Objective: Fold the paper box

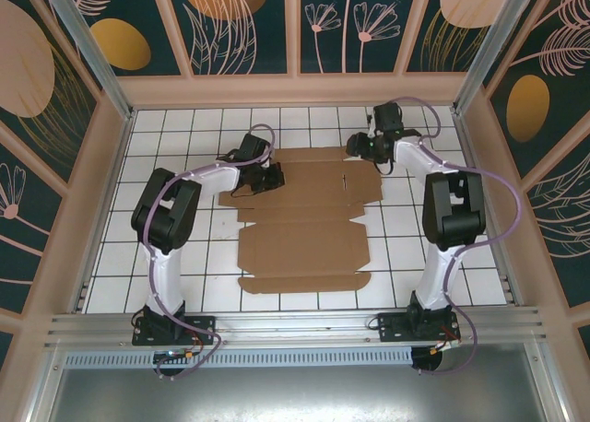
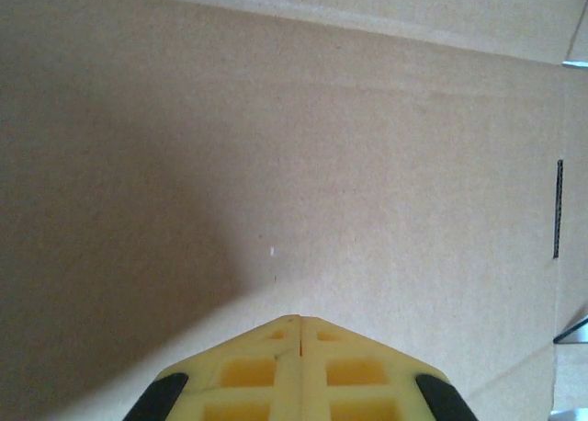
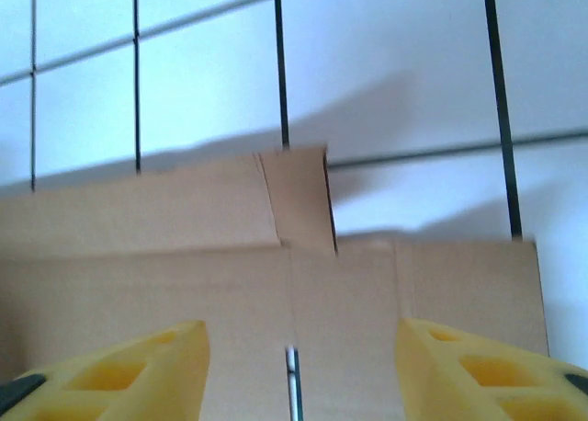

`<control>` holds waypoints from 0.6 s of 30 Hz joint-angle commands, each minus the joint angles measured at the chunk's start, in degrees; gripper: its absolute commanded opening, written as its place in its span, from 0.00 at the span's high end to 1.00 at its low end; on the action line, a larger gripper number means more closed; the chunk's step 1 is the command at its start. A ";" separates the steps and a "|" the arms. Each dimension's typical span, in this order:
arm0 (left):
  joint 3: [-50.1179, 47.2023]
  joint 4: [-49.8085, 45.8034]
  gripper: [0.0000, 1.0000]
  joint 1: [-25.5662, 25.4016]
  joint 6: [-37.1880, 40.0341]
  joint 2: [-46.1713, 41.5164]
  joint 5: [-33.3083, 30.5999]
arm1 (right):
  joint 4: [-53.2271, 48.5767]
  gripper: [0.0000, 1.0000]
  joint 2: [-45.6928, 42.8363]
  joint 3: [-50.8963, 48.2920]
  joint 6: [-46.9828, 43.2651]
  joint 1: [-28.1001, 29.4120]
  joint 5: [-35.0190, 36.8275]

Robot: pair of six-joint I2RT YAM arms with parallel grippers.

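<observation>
Left gripper (image 2: 301, 324) closed over the paper box (image 1: 304, 247), right gripper (image 3: 301, 346) parted at its far edge; likely light, creasable: grasp flaps.

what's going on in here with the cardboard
Two robot arms are working on the paper box, which at this point is a flat brown die-cut sheet spread on the white tiled table, with no flaps folded up yet. The left gripper is shut, its tips low over the sheet's far left part. The right gripper has its jaws open at the far right edge, facing a small tab, and holds nothing.
</observation>
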 commanded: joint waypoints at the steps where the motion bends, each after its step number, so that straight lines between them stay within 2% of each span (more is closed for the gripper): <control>1: 2.63 -0.37 1.00 -0.30 -0.57 3.35 0.63 | -2.07 0.40 5.37 5.61 -0.50 0.21 -1.58; 7: 2.96 -1.78 1.00 -0.29 0.64 5.22 -1.17 | -5.63 0.41 13.76 14.43 -0.25 0.00 -2.03; 14: 2.33 -2.60 1.00 -0.29 1.87 5.90 -2.67 | -4.53 0.46 14.93 13.90 0.20 0.34 1.27; 17: 1.86 -2.29 1.00 -0.30 1.88 6.09 -2.67 | -4.73 0.55 15.68 14.30 -0.06 0.54 1.27; 18: 1.85 -2.25 1.00 -0.29 2.00 6.09 -2.63 | -4.96 0.60 15.97 14.59 -0.14 0.64 1.27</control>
